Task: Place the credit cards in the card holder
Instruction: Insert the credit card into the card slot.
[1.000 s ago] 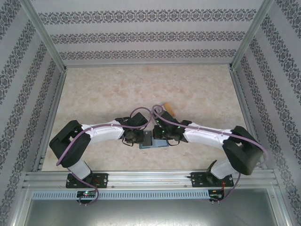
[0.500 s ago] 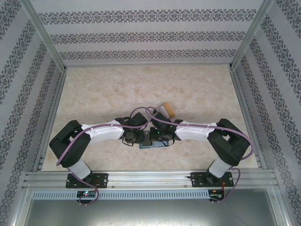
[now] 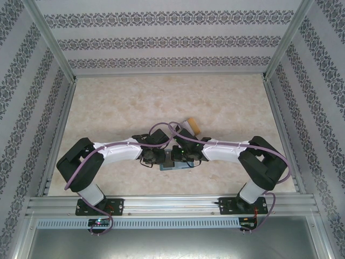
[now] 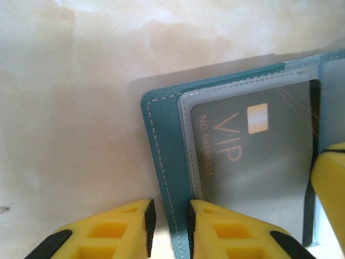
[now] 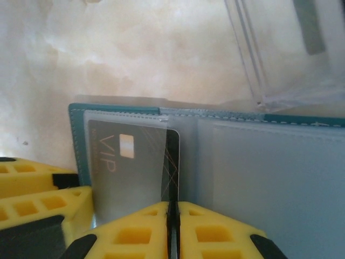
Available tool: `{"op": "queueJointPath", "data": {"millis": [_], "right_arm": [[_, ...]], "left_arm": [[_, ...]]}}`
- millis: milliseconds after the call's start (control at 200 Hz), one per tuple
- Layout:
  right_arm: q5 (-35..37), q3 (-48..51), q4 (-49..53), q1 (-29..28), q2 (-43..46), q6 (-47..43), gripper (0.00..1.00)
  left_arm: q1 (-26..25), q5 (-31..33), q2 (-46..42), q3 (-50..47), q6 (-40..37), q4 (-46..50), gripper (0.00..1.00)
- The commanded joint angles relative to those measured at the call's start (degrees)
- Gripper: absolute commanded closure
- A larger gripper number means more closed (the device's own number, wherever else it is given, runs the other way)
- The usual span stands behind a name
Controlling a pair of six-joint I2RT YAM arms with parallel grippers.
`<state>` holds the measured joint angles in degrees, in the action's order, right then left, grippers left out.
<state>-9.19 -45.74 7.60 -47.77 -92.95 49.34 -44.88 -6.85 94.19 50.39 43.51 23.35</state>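
Left fingers, seen from the left wrist, stand almost closed, and the stitched teal border of the card holder runs into the narrow gap between them, where it lies loose. The right fingers are pressed together on the lower right edge of a dark grey credit card marked "VIP". This card lies partly inside a clear pocket on the left half of the card holder, and its right edge stands just outside the pocket's opening. The card holder lies open and flat on the pale marbled counter. From above it shows as a teal patch between the two wrists, near the front edge. A clear plastic box rests on the counter just beyond the card holder's far edge. One yellow right finger shows beside the card in the left wrist view.
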Motion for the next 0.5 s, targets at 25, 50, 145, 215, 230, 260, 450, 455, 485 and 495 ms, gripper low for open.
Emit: {"op": "queueJointPath", "data": {"millis": [25, 50, 145, 215, 230, 260, 450, 455, 485, 495], "right_arm": [[2.30, 1.94, 1.83, 0.55, 4.20, -1.44, 0.86], [2.47, 2.63, 2.23, 1.06, 4.26, -1.50, 0.86], [3.66, 5.44, 4.17, 3.38, 4.37, -0.47, 0.85], [4.59, 8.27, 3.66, 4.29, 5.57, 0.30, 0.84], [4.62, 8.63, 3.47, 4.43, 5.80, 0.36, 0.84], [4.54, 9.13, 3.40, 4.61, 6.43, 0.32, 0.84], [4.19, 8.62, 4.13, 5.14, 10.65, -0.68, 0.80], [4.18, 8.59, 4.11, 5.09, 10.84, -0.71, 0.79], [4.04, 8.43, 3.69, 5.18, 11.79, -1.09, 0.78], [4.01, 8.35, 3.64, 5.17, 12.17, -1.37, 0.78]], "left_arm": [[0.24, 0.96, 1.25, -0.29, -0.88, -0.99, 0.75], [0.28, 0.96, 1.36, -0.22, -0.88, -0.92, 0.75], [0.24, 1.10, 1.52, -0.29, -0.90, -0.88, 0.76], [0.25, 1.13, 1.61, -0.35, -0.96, -1.01, 0.76], [0.28, 1.02, 1.64, -0.26, -0.94, -1.03, 0.76], [0.28, 1.03, 1.71, -0.29, -0.91, -0.97, 0.77], [0.28, 0.74, 1.23, 0.27, -1.64, -0.79, 0.76], [0.30, 0.72, 1.20, 0.29, -1.65, -0.78, 0.76], [0.24, 0.70, 0.92, 0.47, -1.73, -0.64, 0.76], [0.30, 0.70, 0.82, 0.53, -1.77, -0.54, 0.76]]}}
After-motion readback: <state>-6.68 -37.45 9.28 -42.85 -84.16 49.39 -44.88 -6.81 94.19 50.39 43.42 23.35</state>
